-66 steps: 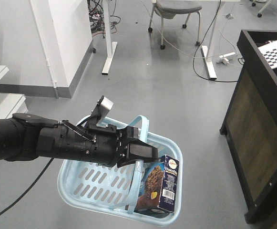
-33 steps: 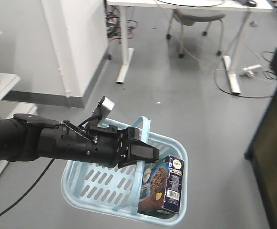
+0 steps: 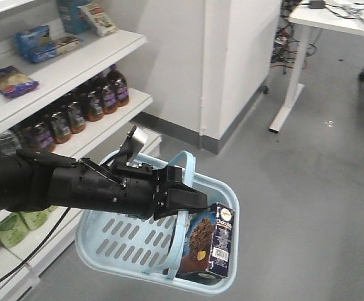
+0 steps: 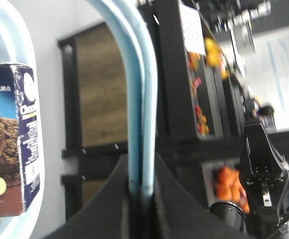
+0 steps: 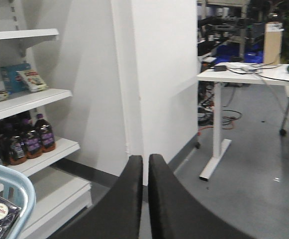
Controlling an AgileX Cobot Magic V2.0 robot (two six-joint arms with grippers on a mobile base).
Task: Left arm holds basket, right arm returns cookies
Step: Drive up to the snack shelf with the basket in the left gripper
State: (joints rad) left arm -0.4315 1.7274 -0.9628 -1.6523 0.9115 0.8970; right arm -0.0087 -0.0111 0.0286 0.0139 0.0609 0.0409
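The light blue basket point(image 3: 116, 241) hangs in the air from its two looped handles point(image 3: 185, 166). My left gripper point(image 3: 188, 200) is shut on them. In the left wrist view both handle loops point(image 4: 145, 89) run straight down between the jaws of the left gripper point(image 4: 142, 169). The cookies point(image 3: 210, 248), a dark navy box, stand upright in the basket's right end; the box point(image 4: 10, 144) shows again at the left of the left wrist view. My right gripper point(image 5: 145, 162) is shut on nothing and held in open air, with the basket rim point(image 5: 22, 191) at its lower left.
White store shelves point(image 3: 69, 69) stand at the left with dark bottles point(image 3: 81, 106) and snack packets point(image 3: 41, 44). A white pillar point(image 3: 238, 63) and a white desk leg point(image 3: 291, 94) stand behind. A dark cabinet point(image 4: 179, 74) fills the left wrist view's background.
The whole view has swung left: desks, chair and dark cabinet gave way to the shelves and pillar. The left arm, basket and cookies keep the same pose in the picture.
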